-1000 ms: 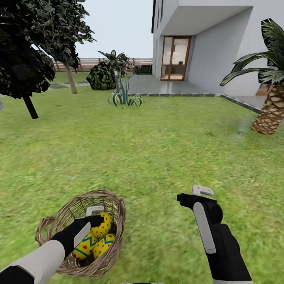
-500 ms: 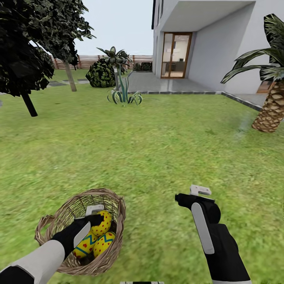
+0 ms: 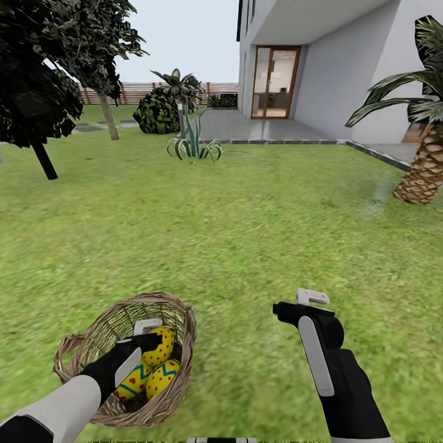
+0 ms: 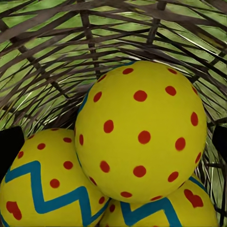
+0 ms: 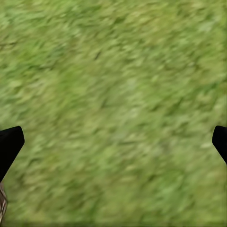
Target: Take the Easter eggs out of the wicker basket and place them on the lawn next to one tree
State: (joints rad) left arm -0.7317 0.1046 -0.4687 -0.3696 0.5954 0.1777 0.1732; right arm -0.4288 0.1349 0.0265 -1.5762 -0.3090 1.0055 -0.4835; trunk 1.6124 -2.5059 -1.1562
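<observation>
Left gripper (image 3: 143,333) lower left, down inside wicker basket (image 3: 178,320), jaws spread wide either side of the top dotted egg (image 4: 141,130), not closed on it. Three Easter eggs (image 3: 149,369) piled in basket on lawn (image 3: 246,234). Right gripper (image 3: 311,299) lower right, over bare grass, jaws apart, empty. Grey-trunked tree (image 3: 109,120) upper left.

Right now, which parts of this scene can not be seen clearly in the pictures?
- Head view: the left gripper and its arm cover parts of the Easter eggs inside the wicker basket.
- Left wrist view: the two lower eggs are cut by the picture edge and partly hidden behind the top egg.
- Right wrist view: the lawn is blurred.
- Head view: the palm is cut off by the right edge.
</observation>
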